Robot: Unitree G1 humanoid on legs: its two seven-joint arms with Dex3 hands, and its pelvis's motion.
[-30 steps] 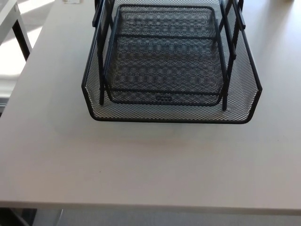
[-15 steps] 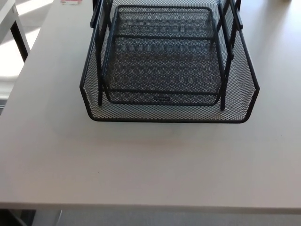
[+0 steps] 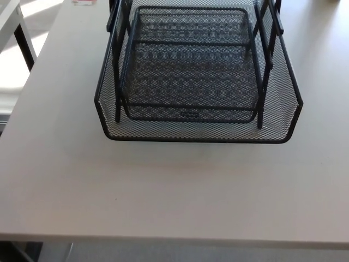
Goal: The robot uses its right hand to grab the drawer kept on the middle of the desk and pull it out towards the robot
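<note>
So, black mesh drawer (image 3: 197,130) sitting mid-desk, neither robot hand showing.
Head view: its front lip faces the near edge of the grey desk (image 3: 163,191), with a smaller tray (image 3: 191,60) frame showing low down between posts.

No part of the robot's body shows in the head view. Neither arm nor hand is visible.

Bright, even daylight; sunlit patches glare beyond the desk (image 3: 163,191), upper left. Soft shadow under the drawer (image 3: 199,134); sharp focus.
</note>
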